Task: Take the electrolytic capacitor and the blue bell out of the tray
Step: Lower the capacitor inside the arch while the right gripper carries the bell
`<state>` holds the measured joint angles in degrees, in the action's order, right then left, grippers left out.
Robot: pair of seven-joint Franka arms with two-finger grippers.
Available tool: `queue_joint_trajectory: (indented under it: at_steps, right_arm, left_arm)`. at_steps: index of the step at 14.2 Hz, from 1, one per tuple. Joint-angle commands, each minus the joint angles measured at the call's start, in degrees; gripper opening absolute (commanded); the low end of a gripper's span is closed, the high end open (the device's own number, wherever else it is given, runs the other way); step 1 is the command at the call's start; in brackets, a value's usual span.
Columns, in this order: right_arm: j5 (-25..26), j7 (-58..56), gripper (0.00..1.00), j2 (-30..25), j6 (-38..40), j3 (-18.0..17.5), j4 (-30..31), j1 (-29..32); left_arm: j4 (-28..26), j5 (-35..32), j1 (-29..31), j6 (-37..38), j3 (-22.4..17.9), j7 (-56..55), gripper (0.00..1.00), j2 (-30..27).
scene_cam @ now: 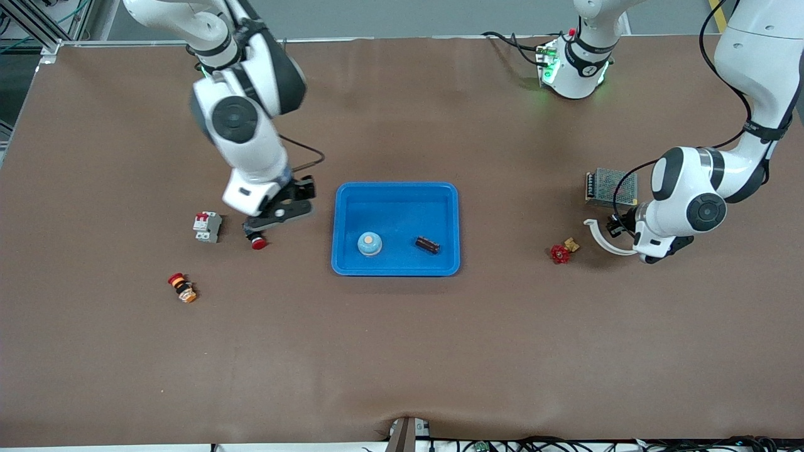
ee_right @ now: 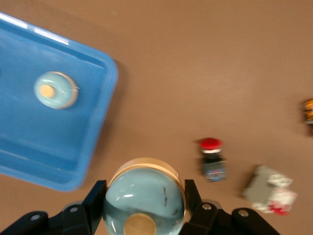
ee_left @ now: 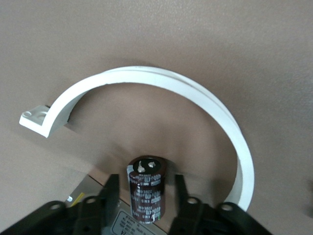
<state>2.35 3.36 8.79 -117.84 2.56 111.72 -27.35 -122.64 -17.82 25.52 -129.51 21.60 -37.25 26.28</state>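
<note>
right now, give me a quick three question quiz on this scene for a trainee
1. True or false: the blue tray already holds a bell and a capacitor.
2. What does the right end effector grip? A) a red push button B) a second bell C) a circuit breaker
3. Fill in: the upright capacitor between the left end effector fingers stands on the ___, inside the white curved bracket.
Key: 1 true; 2 B; 3 table.
</note>
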Motion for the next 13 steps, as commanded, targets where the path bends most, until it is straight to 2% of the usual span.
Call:
queue_joint_trajectory:
  at_steps: [1, 4, 8, 10, 13]
  right_arm:
    - [0.46, -14.9, 0.64, -3.25, 1.03, -1.15, 1.74, 7.55]
    - [-0.24, -32.83, 0.64, -3.34, 1.12, -1.15, 1.65, 16.51]
    - [-4.28, -54.29, 0.63, -2.29, 0.51, -1.15, 1.57, 28.38]
    - [-4.64, -59.85, 0.63, -0.71, 0.07, -1.06, 1.48, 32.17]
    - [-4.29, -64.15, 0.63, 1.92, -1.16, -0.97, 1.74, 35.69]
  left_arm:
    - [-0.15, -1.34, 0.59, 1.18, 0.82, -0.98, 1.0, -2.81]
    - [2.48, -1.0, 0.32, 6.97, 1.86, -1.15, 1.0, -4.74]
    - [8.1, -0.29, 0.41, 14.27, 7.21, -5.61, 1.0, -5.71]
    - [11.09, 2.16, 0.24, 17.44, 10.82, -11.06, 1.0, -5.19]
    - [12.86, 7.25, -0.55, 17.98, 14.86, -18.71, 1.0, -4.49]
